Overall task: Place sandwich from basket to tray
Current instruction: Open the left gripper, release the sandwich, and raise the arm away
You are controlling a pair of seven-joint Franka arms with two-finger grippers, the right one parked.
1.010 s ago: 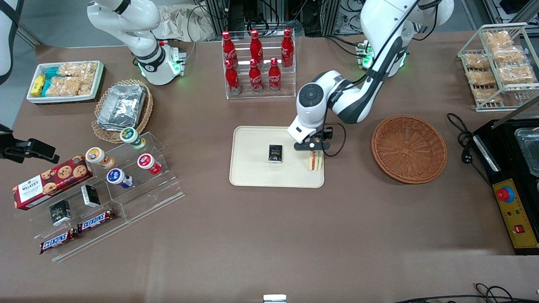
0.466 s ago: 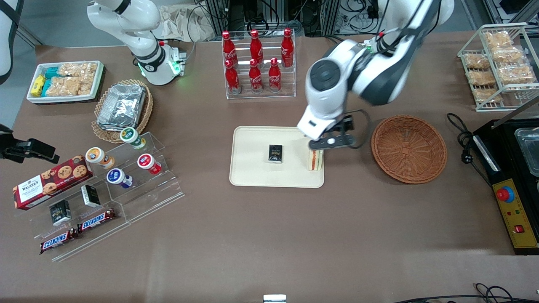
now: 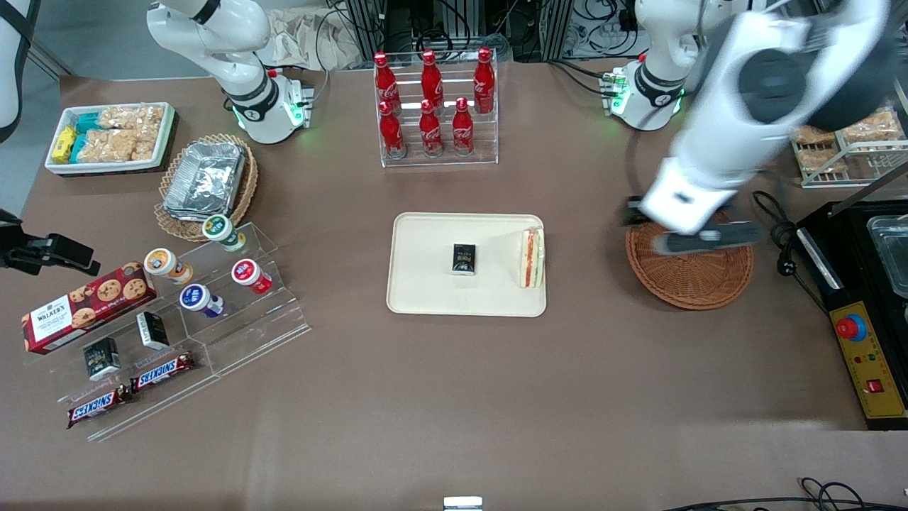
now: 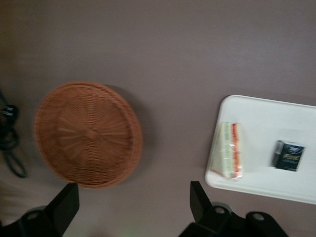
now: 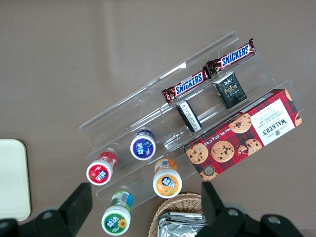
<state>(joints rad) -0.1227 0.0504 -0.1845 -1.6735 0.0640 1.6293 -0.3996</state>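
Note:
The sandwich [image 3: 532,257] stands on its edge on the cream tray [image 3: 425,294], at the tray's edge nearest the basket, with its orange-red and green filling showing. It appears in the wrist view as the sandwich [image 4: 230,157] on the tray [image 4: 266,113]. The reddish-brown basket [image 3: 699,280] lies empty toward the working arm's end of the table, also seen as the basket [image 4: 88,134]. My gripper [image 3: 691,238] hovers high over the basket's rim nearest the tray. The gripper [image 4: 132,207] is open, with nothing between its fingers [image 4: 197,200].
A small black box [image 3: 464,258] lies on the tray beside the sandwich. A rack of cola bottles [image 3: 433,99] stands farther from the camera. A black machine [image 3: 862,284] and its cable [image 3: 777,227] lie next to the basket. A wire rack of snacks [image 3: 837,106] stands nearby.
The gripper let go of the sandwich on the tray, rose, and swung away toward the basket. The sandwich stays where it was set.

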